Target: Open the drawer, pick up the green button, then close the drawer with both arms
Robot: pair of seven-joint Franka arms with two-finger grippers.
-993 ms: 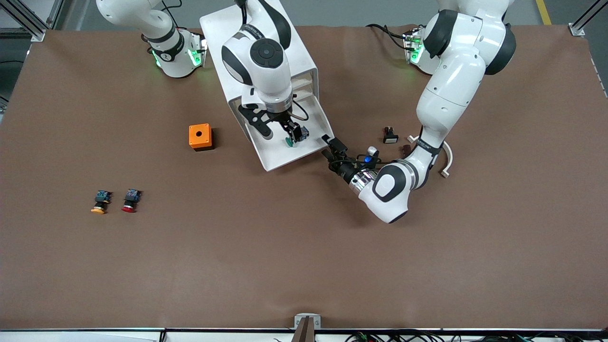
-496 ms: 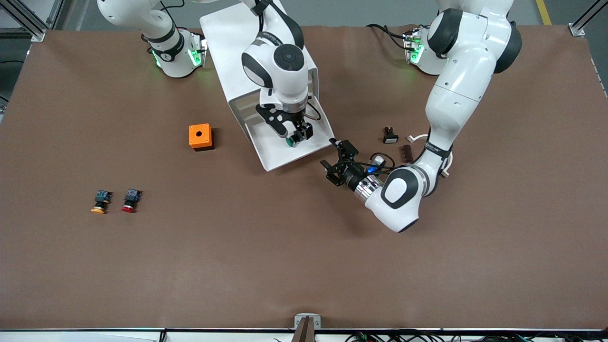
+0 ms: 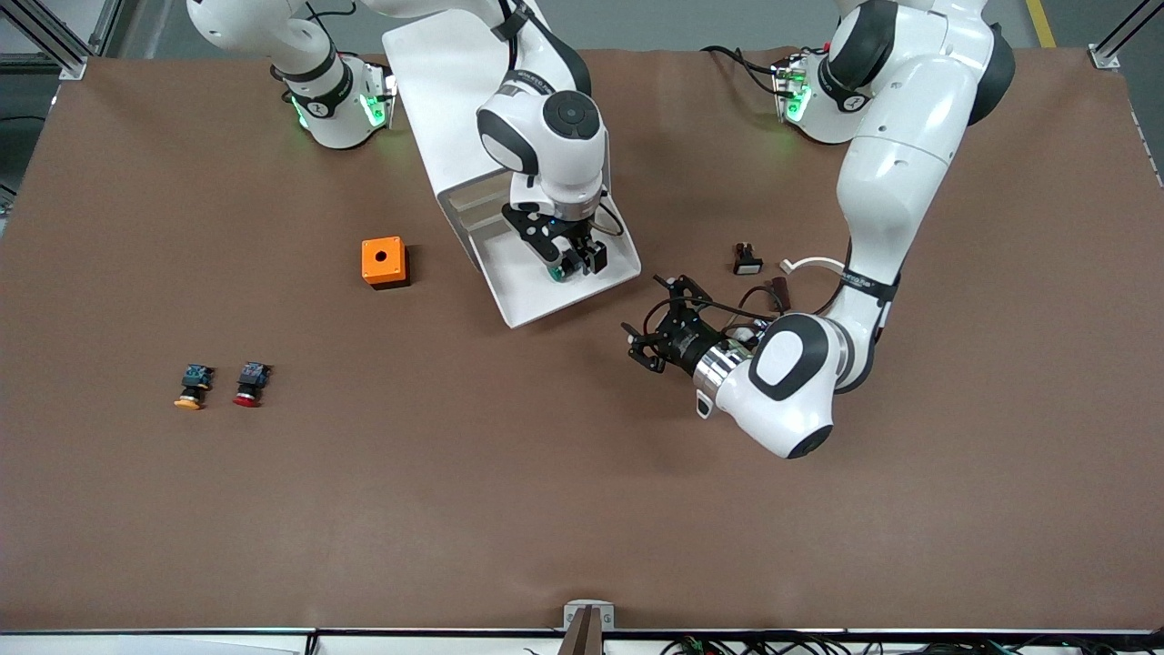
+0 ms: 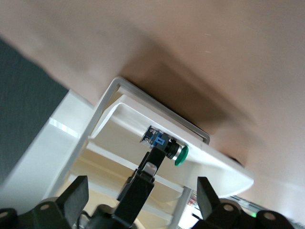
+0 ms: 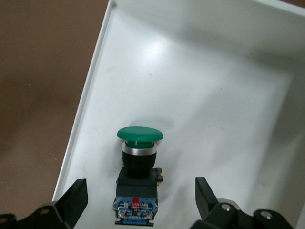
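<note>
"Right wrist view first: what lies under you?"

"My right gripper [image 5: 139, 204] hangs over the open drawer [image 5: 86, 119], fingers spread wide and empty, one on each side of the button [image 5: 138, 176]. The button lies on its side on the drawer floor, green cap toward the middle."

"How do you take it cleanly?"

"As I judge it, I come straight down, close on the black body, not the cap, then lift vertically."

"What crowds you?"

"One drawer wall runs just beside the button, so the finger on that side has little room. In the front view the cabinet [image 3: 436, 82] rises at twelve o'clock from the button [image 3: 556, 271]; the drawer floor toward five o'clock is bare."

"And the other arm?"

"My left gripper [image 3: 657, 332] is rising and turning, released, over bare table at four o'clock from the drawer. The orange box [image 3: 383, 262] sits at nine o'clock, well apart."
</note>
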